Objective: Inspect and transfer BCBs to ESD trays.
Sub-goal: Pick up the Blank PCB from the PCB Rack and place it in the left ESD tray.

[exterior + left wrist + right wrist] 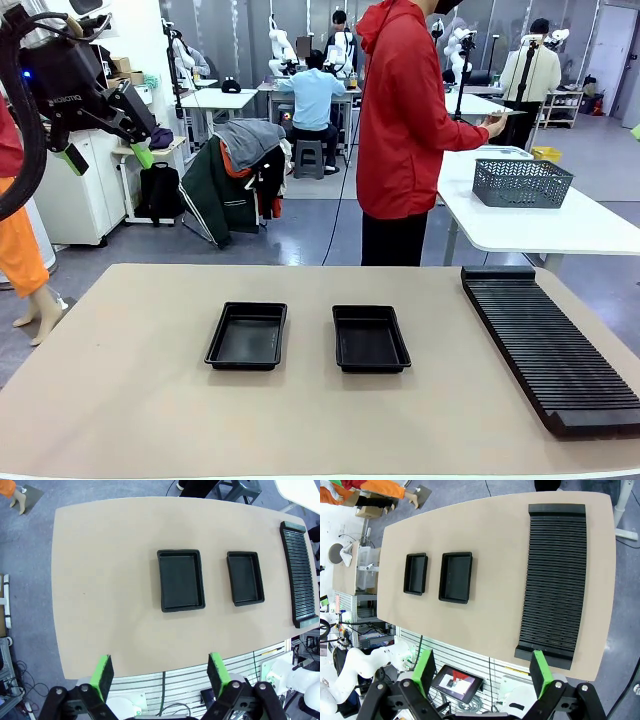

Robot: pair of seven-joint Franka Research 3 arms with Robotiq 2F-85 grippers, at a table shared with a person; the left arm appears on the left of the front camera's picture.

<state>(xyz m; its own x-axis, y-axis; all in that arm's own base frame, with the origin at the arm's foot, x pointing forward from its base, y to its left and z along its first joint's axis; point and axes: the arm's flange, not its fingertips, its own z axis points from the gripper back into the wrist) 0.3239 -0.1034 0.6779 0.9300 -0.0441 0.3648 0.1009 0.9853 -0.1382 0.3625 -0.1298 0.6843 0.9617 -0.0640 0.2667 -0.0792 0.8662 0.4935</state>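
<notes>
Both pincers stand spread wide and pinch nothing. The left pincer and the right pincer hang high over the near edge of the table, well apart from everything on it.

From the left pincer, the left tray lies ahead and below, almost on the midline between the fingers. The right tray lies ahead, just outboard of one finger. Each tray's long axis runs away from the pincer, square to the line on which the fingers close. Both floors are bare.

From the right pincer, the rack lies ahead, in line with one finger, its long axis likewise running away. The two trays lie off toward the other finger, the right tray the nearer.

Treat the left arm as nearer the left tray, and the right arm as nearer the rack and right tray.

Beyond the table, well apart from both pincers, a person's hand holds a flat piece, possibly a board but too small to confirm. You should expect the first move to wait on a board being presented.
</notes>
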